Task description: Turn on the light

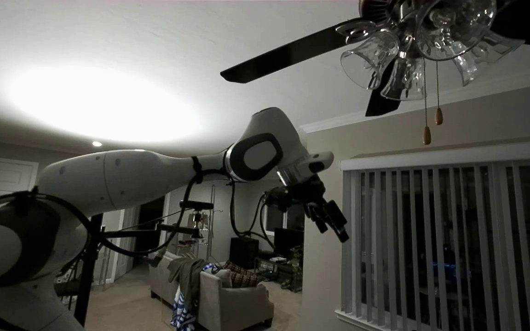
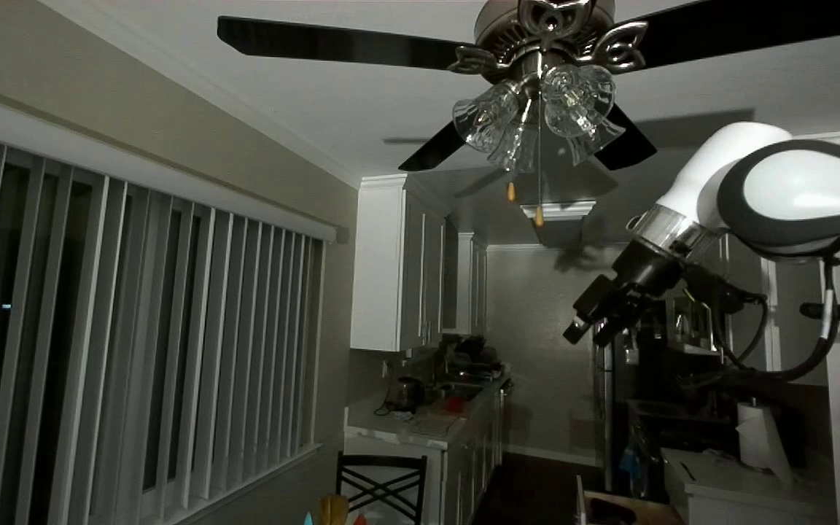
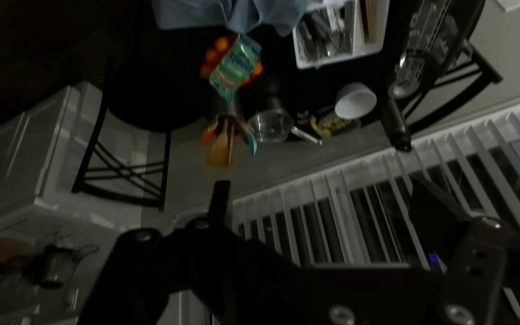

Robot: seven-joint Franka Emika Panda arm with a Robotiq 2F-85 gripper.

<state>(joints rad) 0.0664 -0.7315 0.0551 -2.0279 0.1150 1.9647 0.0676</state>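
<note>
The light is a cluster of clear glass bell shades under a dark-bladed ceiling fan, seen in both exterior views [image 1: 403, 78] [image 2: 516, 146]. Its bulbs look unlit. Two thin pull chains hang from it, ending in a lower wooden knob [image 1: 426, 135] [image 2: 539, 216] and a higher wooden knob [image 1: 439, 116] [image 2: 511, 192]. My gripper [image 1: 334, 233] [image 2: 586, 334] points downward, lower than the knobs and apart from them. In the wrist view my gripper [image 3: 323, 194] has its fingers wide apart with nothing between them. The light and chains are out of the wrist view.
A fan blade [image 1: 288, 53] reaches out above my arm. Vertical blinds [image 1: 444, 230] cover the window. Below, in the wrist view, a dark table holds a utensil holder [image 3: 226, 108], a white bowl [image 3: 355, 101] and a cutlery tray [image 3: 352, 49]. A chair [image 3: 124, 167] stands beside it.
</note>
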